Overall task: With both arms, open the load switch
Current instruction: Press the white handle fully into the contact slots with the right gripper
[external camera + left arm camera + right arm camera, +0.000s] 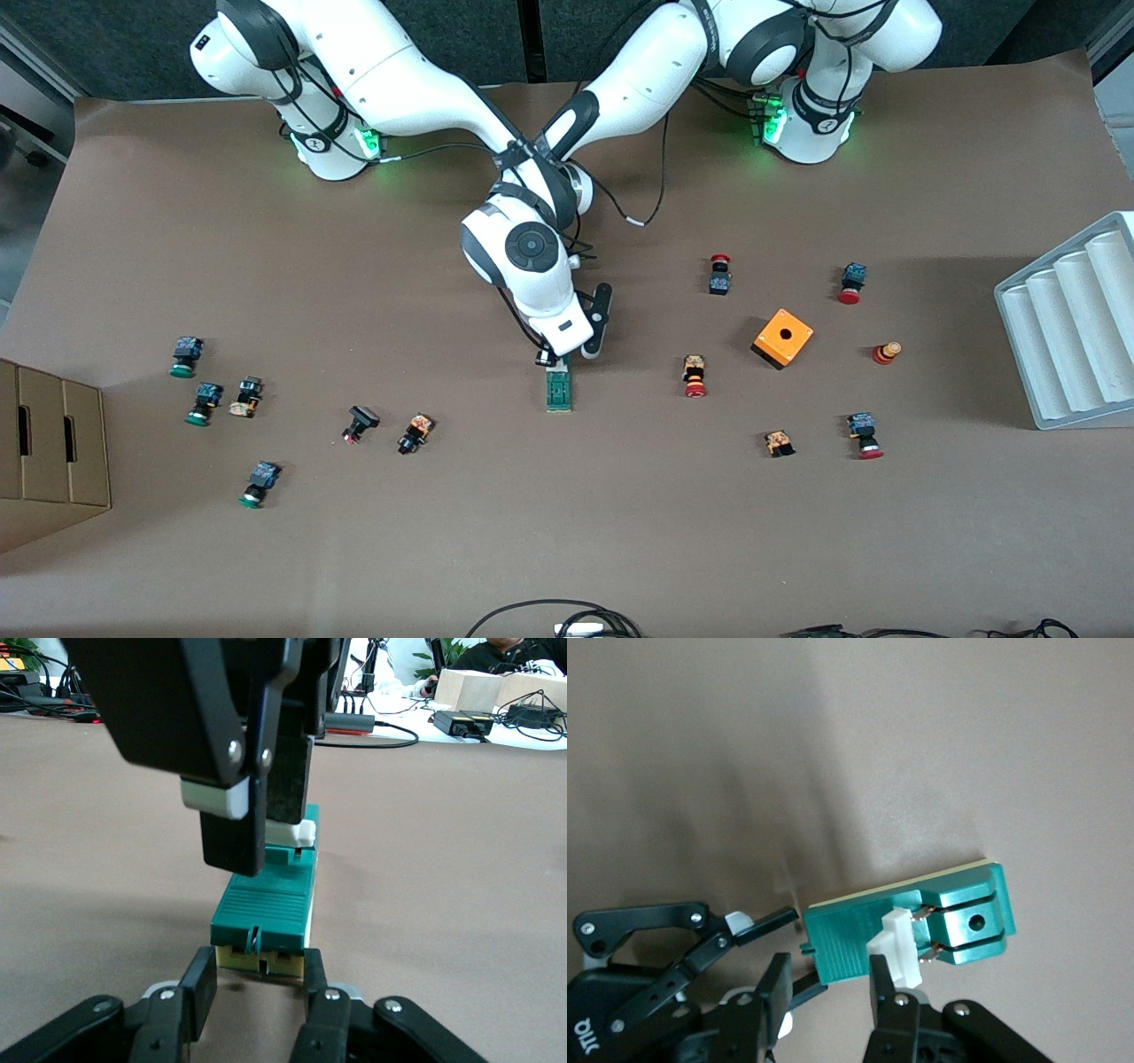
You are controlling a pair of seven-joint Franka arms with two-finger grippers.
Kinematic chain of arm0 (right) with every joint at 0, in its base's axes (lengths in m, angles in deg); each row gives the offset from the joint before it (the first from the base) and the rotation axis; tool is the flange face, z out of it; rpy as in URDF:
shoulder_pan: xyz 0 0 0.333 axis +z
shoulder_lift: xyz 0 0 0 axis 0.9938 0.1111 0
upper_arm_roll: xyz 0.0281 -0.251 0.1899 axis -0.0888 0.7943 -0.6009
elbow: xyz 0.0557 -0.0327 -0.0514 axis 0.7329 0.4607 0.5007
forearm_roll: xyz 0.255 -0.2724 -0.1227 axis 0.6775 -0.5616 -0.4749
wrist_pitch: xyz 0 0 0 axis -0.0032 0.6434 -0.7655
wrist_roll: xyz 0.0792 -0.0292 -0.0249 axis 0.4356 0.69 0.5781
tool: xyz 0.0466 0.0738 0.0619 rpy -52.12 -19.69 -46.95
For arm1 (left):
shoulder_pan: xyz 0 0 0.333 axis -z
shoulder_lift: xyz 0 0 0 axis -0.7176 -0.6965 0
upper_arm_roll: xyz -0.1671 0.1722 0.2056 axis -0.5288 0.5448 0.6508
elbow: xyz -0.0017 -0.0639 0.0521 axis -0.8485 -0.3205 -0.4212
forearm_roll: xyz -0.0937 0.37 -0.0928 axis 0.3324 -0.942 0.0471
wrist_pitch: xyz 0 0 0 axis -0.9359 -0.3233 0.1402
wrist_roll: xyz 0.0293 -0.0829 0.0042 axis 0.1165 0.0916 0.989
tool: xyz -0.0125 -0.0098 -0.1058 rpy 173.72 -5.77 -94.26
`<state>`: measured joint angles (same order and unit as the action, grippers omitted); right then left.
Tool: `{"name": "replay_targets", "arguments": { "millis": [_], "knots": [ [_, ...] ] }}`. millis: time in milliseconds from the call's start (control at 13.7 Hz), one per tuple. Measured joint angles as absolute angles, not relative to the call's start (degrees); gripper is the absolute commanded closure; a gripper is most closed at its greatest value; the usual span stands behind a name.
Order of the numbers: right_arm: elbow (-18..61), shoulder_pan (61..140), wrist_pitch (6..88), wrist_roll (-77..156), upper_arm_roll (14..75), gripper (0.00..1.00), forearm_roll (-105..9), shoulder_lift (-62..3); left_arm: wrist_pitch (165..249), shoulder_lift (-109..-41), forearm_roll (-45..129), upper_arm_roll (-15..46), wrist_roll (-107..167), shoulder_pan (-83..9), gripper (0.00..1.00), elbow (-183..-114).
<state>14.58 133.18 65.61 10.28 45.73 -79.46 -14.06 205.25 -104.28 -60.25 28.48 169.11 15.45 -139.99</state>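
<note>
Switch (558, 390) flat on surface (620, 532), mid-table, between both hands. Left hand (259, 979) low at its end, fingers closed on switch sides. Right hand (833, 979) above, fingers half open at white piece (897, 948).

Both arms are crossed at upper centre of the frame, and their grippers (567, 353) are met at the top end of the green load switch (559, 391), laid upright at centre. An orange box (783, 338) is shown at centre right, a white ribbed tray (1067, 328) at the right edge, cardboard (49, 443) at lower left.
</note>
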Motion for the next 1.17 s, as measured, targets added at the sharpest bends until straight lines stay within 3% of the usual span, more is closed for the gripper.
{"name": "replay_targets", "arguments": {
  "millis": [1169],
  "knots": [
    [14.57,133.5,68.45,10.62,45.75,0.56,-79.46,-12.45,205.24,-104.28,-60.25,28.48,169.11,15.45,0.54,-139.99]
  ]
}}
